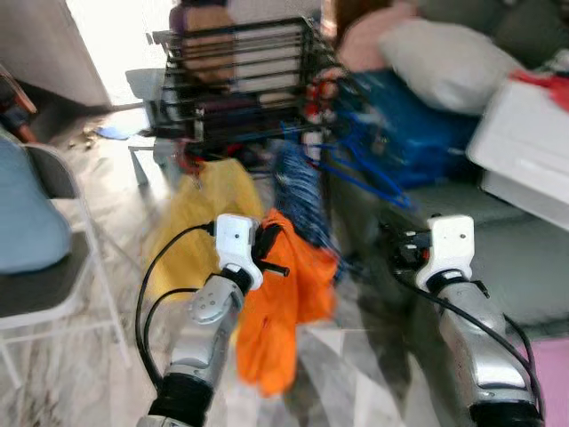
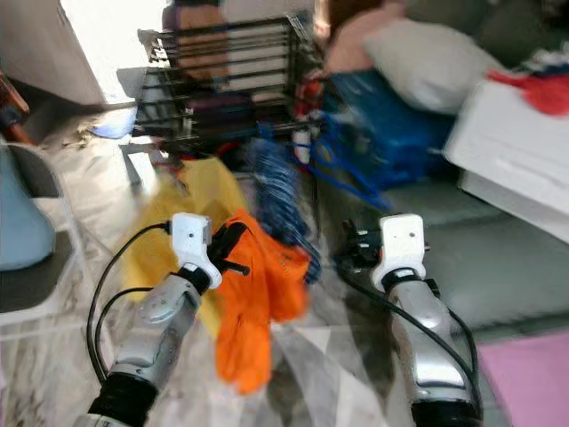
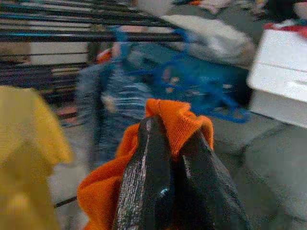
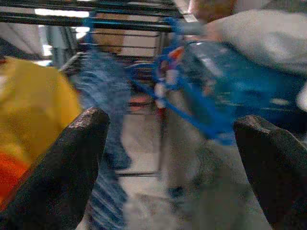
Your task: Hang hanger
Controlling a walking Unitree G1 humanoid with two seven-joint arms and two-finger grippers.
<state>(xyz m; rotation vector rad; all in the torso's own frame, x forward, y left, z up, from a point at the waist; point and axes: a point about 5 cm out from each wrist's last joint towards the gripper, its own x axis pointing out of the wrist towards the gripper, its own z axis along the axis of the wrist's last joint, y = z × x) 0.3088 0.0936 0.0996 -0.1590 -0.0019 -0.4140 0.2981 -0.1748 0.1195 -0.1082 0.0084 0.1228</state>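
While its fingers (image 3: 158,187) pinch an orange cloth (image 1: 284,311), the left gripper (image 1: 267,253) hangs short of the black rack (image 1: 240,80), beside yellow (image 1: 200,222) and striped blue (image 1: 302,191) garments already hung. The right gripper (image 2: 351,245) is spread wide, empty, near blue hangers (image 1: 373,169) by the sofa (image 1: 498,258). I cannot make out a hanger in the cloth. Hanging seems unfinished: the cloth has yet to reach the rack.

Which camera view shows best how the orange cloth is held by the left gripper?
The left wrist view: the left gripper is shut on a fold of the orange cloth, seen close. The eye views show the whole cloth hanging, blurred. The right wrist view shows just an orange edge.
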